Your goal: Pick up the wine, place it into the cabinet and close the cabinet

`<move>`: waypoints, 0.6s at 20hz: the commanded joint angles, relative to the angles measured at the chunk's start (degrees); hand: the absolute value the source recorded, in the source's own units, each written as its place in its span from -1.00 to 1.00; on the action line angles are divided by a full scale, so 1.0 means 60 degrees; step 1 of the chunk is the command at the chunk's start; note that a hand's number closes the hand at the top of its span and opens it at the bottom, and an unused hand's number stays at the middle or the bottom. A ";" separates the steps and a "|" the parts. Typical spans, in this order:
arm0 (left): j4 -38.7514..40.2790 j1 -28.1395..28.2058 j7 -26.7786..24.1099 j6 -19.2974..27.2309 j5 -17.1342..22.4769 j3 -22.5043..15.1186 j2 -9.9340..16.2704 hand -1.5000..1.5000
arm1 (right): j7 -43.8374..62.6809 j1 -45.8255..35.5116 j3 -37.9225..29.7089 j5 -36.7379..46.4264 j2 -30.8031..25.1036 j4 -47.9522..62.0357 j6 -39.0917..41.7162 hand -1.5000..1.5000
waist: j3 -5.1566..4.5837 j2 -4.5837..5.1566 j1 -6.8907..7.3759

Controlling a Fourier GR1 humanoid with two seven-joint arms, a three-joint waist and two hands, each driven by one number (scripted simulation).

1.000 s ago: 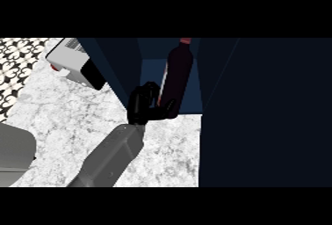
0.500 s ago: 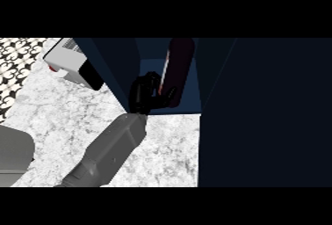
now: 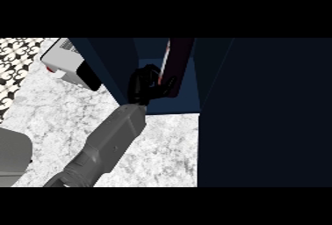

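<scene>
Since the earlier pictures the hand (image 3: 148,85) has pushed further into the cabinet (image 3: 156,99), and the wine bottle (image 3: 176,59) now stands deeper inside; its fingers curl round the lower part of the bottle, dark against dark, so just where each finger lies is hard to make out. Which of the robot's arms this is cannot be told for certain; it enters from the lower edge at about 7 o'clock and only one hand shows. One grey forearm (image 3: 107,145) runs from there up toward 12 o'clock. One bottle is seen, dark red with a pale streak down its side; its top is cut off by the upper edge and no label or writing can be read. One dark blue cabinet, its door (image 3: 266,114) filling the view from 1 to 5 o'clock; one white appliance (image 3: 65,66) at 10 o'clock on the speckled counter (image 3: 58,114); a grey shape (image 3: 13,154) at 8 o'clock, cut off.
</scene>
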 commanded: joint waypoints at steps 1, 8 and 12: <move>0.0601 -0.0128 0.0150 -0.0179 0.0004 -0.0046 0.0000 1.00 | 0.0081 -0.0175 -0.0241 -0.0197 -0.0226 0.0031 0.0078 -1.00 | 0.0000 0.0007 0.0000; 0.1076 -0.0394 -0.0335 -0.0042 0.0183 0.0285 0.0000 1.00 | 0.0514 -0.0310 -0.0412 -0.0563 -0.0314 -0.0290 -0.0138 -1.00 | -0.0004 0.0019 -0.0055; 0.1182 -0.0201 -0.1108 -0.0167 0.0468 0.0533 -0.0001 1.00 | -0.0095 -0.0382 0.0314 0.0370 0.0168 0.0307 -0.0124 -1.00 | -0.0007 0.0086 -0.0159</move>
